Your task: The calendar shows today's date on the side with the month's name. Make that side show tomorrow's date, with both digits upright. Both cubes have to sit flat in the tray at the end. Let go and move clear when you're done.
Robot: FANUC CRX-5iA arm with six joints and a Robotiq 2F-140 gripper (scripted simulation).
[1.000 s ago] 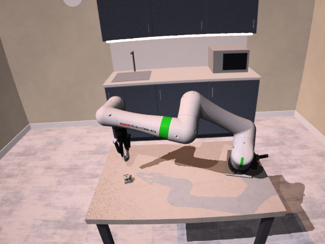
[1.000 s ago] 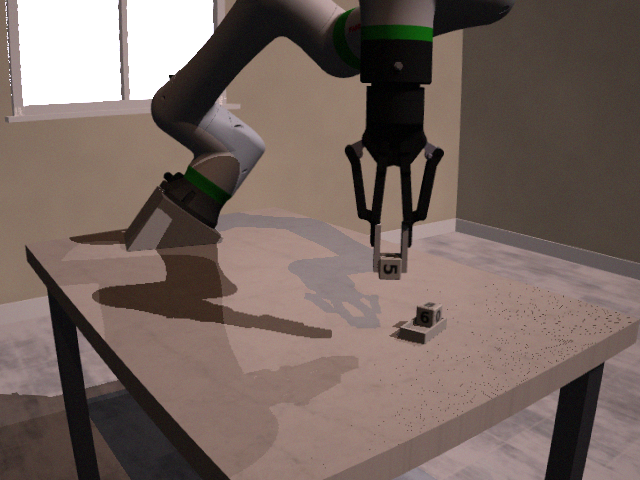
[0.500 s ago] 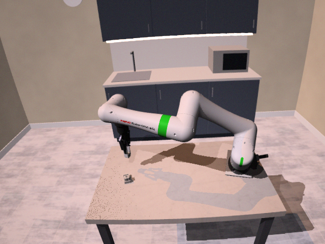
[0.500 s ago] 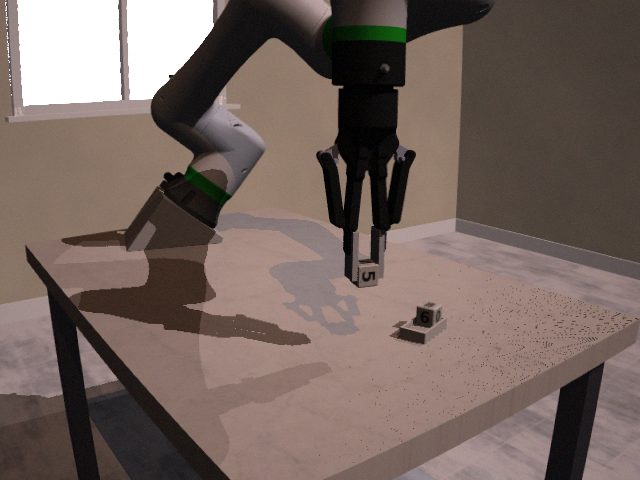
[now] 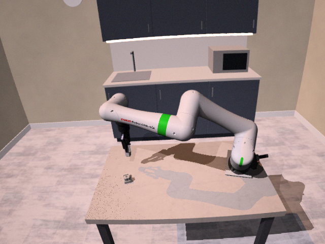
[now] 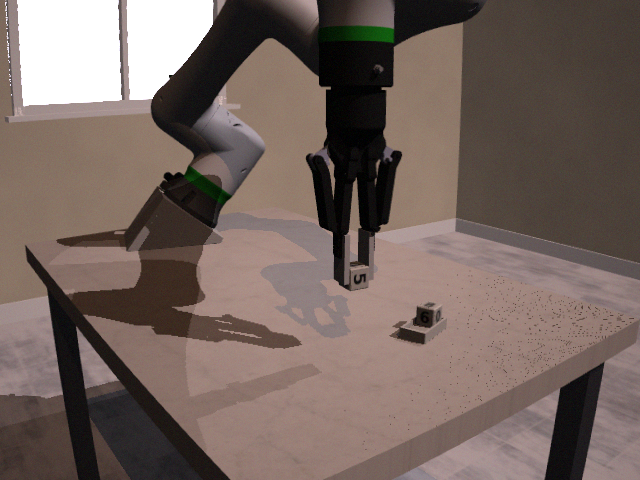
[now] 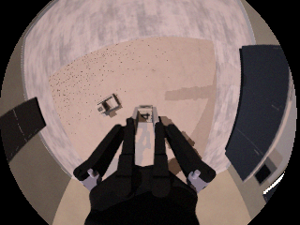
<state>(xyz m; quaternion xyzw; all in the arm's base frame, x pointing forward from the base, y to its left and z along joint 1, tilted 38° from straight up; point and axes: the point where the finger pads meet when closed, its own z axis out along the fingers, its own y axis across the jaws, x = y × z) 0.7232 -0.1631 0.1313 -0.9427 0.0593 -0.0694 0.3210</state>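
The gripper (image 5: 127, 153) (image 6: 354, 274) (image 7: 145, 112) is narrowed on the "5" date cube (image 6: 358, 279) (image 7: 145, 115) near the tabletop's (image 5: 157, 210) (image 6: 310, 413) (image 7: 187, 61) far-left corner, top view. Uneven finger contact could twist it; misaligned lowering could knock the seated "6" cube (image 5: 126, 176) (image 6: 428, 315) or catch the calendar tray (image 5: 129, 182) (image 6: 412, 332) (image 7: 116, 99).

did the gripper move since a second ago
Yes. In the exterior view the gripper has moved left, away from the tray, with the held cube.
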